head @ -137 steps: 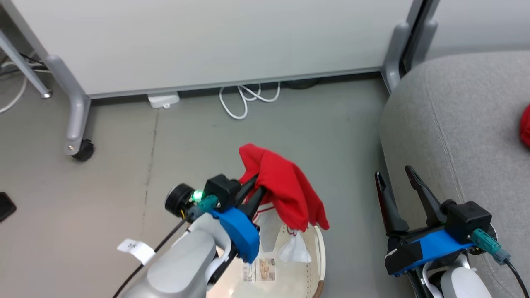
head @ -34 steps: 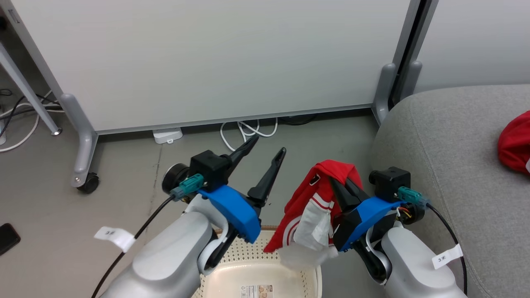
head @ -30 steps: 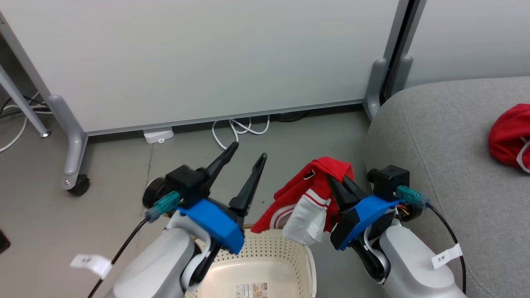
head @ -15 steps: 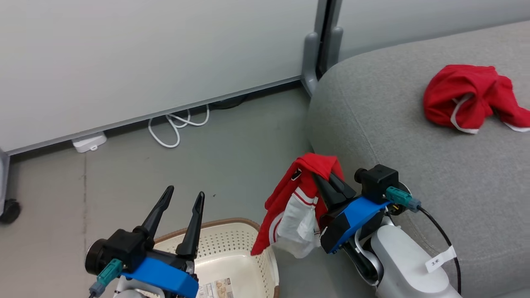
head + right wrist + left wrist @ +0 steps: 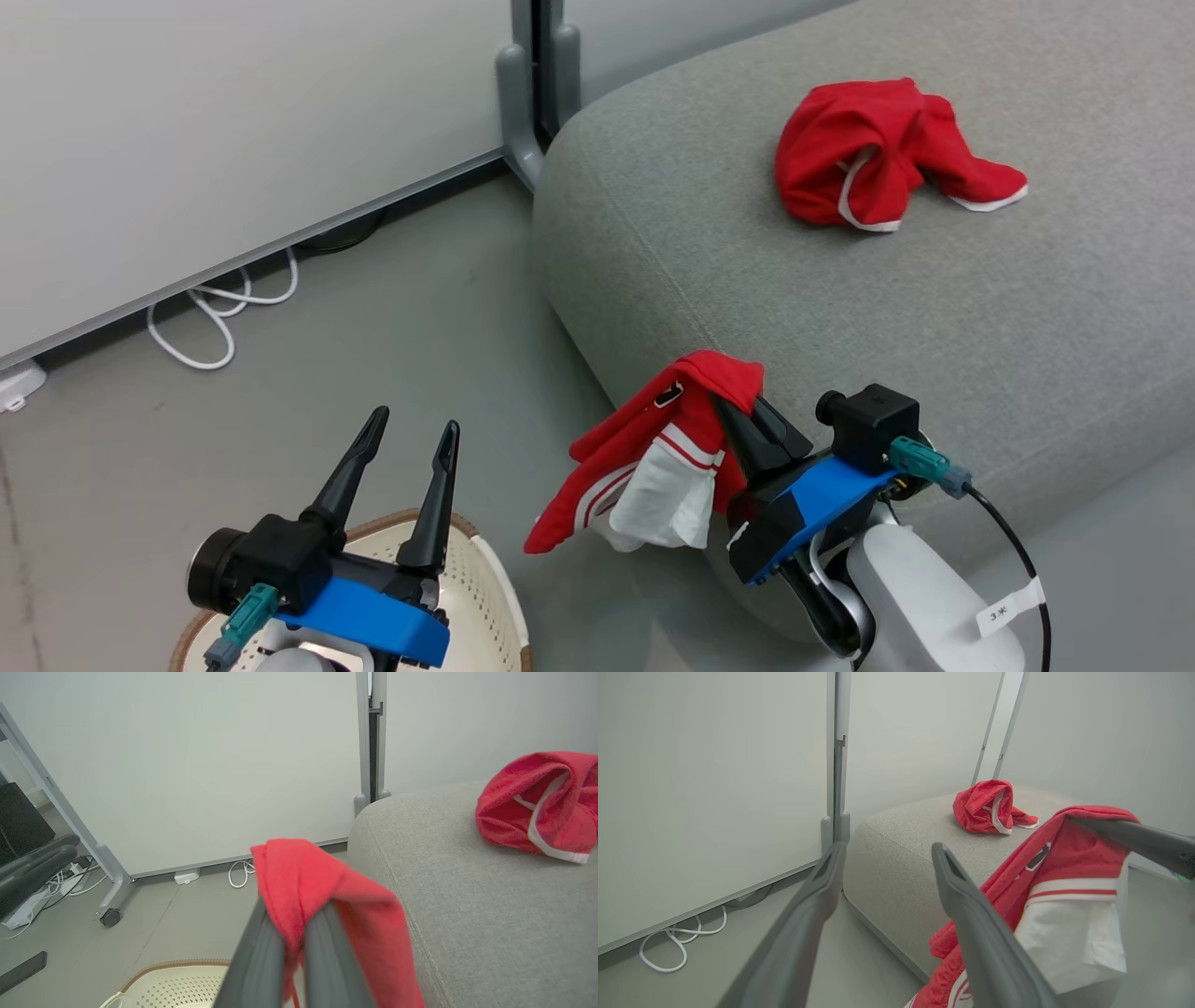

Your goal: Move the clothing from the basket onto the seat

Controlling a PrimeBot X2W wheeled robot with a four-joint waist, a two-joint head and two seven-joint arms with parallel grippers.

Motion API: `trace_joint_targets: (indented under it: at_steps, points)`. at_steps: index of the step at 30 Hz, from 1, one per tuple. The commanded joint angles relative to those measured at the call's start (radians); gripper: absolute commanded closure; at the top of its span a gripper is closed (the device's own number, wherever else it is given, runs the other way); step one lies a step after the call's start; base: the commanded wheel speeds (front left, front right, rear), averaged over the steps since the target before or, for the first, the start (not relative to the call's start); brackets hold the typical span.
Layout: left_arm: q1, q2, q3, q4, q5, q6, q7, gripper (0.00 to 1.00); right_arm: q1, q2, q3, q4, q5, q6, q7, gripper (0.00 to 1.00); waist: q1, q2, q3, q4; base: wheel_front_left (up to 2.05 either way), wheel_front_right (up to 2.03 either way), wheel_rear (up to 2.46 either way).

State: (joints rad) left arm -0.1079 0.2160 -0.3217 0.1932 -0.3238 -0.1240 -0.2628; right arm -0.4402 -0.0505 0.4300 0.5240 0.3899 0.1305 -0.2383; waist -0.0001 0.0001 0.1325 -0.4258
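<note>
My right gripper (image 5: 742, 406) is shut on a red garment with a white part (image 5: 653, 457), which hangs beside the front edge of the grey seat (image 5: 840, 299). In the right wrist view its two fingers pinch the red garment (image 5: 322, 891). A second red garment with white trim (image 5: 873, 154) lies bunched on the seat. My left gripper (image 5: 411, 431) stands open and empty over the cream basket (image 5: 481, 597) at the lower left. The left wrist view shows the held garment (image 5: 1064, 896) to the right of the open left gripper (image 5: 887, 851).
A white panel on a grey wheeled stand (image 5: 112, 877) stands behind the floor space. A white cable loop (image 5: 219, 313) lies along the panel's base. A dark flat object (image 5: 21, 970) lies on the floor at the left.
The head camera has swung to the right, bringing more of the seat and the lying garment into view. My right gripper has closed on the red garment, now nearer the seat's edge.
</note>
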Motion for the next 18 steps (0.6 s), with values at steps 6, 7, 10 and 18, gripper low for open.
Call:
trace_joint_targets:
  at_steps: [6, 7, 10, 18]
  points:
    - [-0.007, 0.011, -0.003, 0.007, 0.014, -0.008, -0.003, 0.0, 0.022, 0.0, -0.009, -0.025, 0.012, 0.0, -0.009, 1.0, 0.0001, -0.0001, 0.019, -0.117, 0.0, 0.0, 0.0]
    - [-0.014, 0.012, -0.013, 0.008, 0.015, -0.009, -0.003, 0.0, 0.024, 0.0, -0.018, -0.028, 0.011, 0.0, -0.01, 1.0, 0.0001, -0.0001, 0.024, -0.121, 0.0, 0.0, 0.0]
    - [-0.032, 0.022, -0.039, 0.011, 0.009, -0.009, -0.003, 0.0, 0.031, 0.0, -0.038, -0.036, 0.006, 0.0, -0.013, 1.0, 0.0001, -0.0001, 0.033, -0.126, 0.0, 0.0, 0.0]
    - [-0.106, 0.05, -0.125, 0.04, -0.025, -0.007, -0.003, 0.0, 0.07, 0.0, -0.108, -0.071, -0.014, 0.0, -0.023, 1.0, 0.0001, -0.0001, 0.062, -0.136, 0.0, 0.0, 0.0]
